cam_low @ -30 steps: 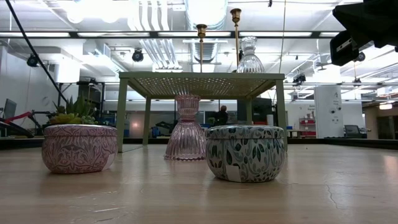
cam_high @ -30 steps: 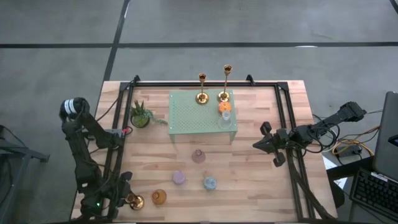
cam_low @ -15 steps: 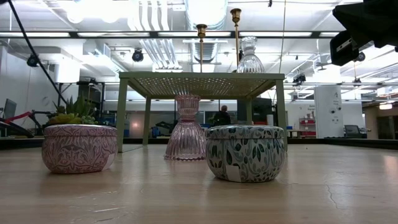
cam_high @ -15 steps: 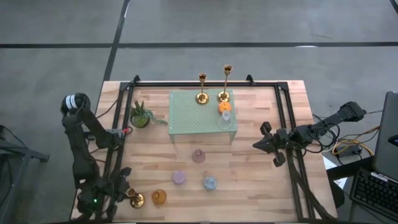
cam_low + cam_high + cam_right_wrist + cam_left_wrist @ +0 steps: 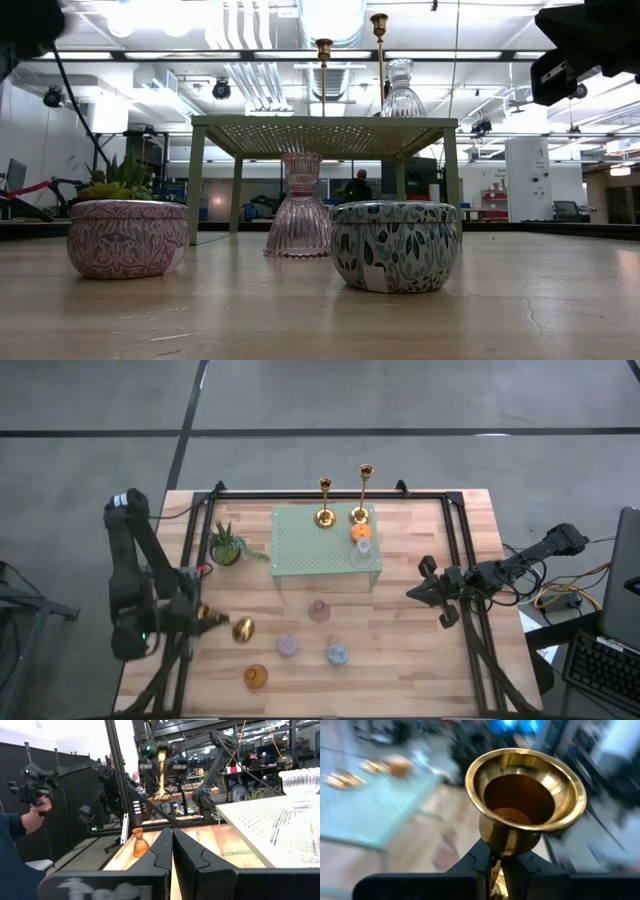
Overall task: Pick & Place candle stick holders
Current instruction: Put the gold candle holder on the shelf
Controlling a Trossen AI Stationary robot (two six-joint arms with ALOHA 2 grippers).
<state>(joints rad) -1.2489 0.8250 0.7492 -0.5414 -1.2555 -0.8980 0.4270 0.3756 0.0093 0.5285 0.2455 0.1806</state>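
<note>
The slender shiny gold candlestick [image 5: 236, 628] with a round base is clamped by its stem between the fingers of the left gripper [image 5: 205, 616], lifted above the wooden table [image 5: 420, 660] near its left edge; the left wrist view looks straight into its flared brass cup [image 5: 524, 800]. Two more gold candlesticks [image 5: 325, 500] stand on the pale green perforated riser [image 5: 325, 555], beside an orange tin and a clear glass holder. On the bare wood sit a pink glass holder [image 5: 319, 611], a purple tin [image 5: 287, 646], a blue patterned tin [image 5: 337, 654] and an amber glass holder [image 5: 256, 677]. The right gripper [image 5: 413, 594] hangs near the table's right side, fingers pressed together, empty. No readable writing shows.
</note>
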